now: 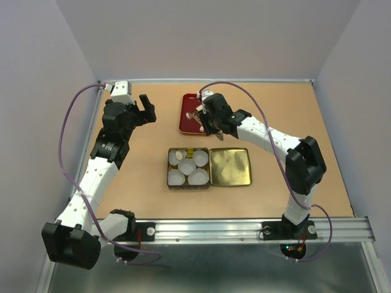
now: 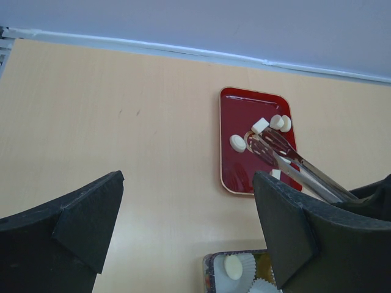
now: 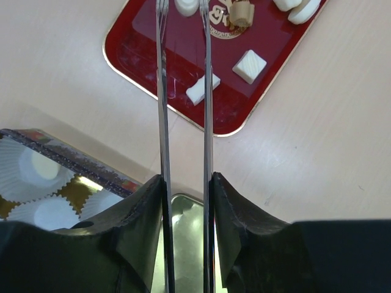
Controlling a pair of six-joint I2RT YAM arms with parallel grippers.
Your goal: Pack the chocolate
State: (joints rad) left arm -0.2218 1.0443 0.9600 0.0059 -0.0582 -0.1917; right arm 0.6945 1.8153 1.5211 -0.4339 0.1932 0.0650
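Observation:
Several small chocolate pieces lie on a red tray [image 1: 188,116]: a white square [image 3: 249,66], a white block [image 3: 198,90], a light brown piece [image 3: 240,13] and round white ones [image 2: 281,122]. My right gripper [image 3: 186,183] is shut on long metal tweezers [image 3: 162,91]. Their two arms reach out over the tray and stand apart. A round white piece [image 3: 186,6] shows between them at the frame's top edge. One round white chocolate [image 2: 233,267] lies in a paper cup in the tin. My left gripper [image 2: 188,180] hangs open and empty over bare table, left of the tray.
An open tin [image 1: 171,180] holds several white fluted paper cups [image 1: 197,177] at the table's middle. Its gold lid [image 1: 230,166] lies flat on the right side. The right arm [image 1: 269,137] stretches around the lid to the tray. Walls close the table on three sides.

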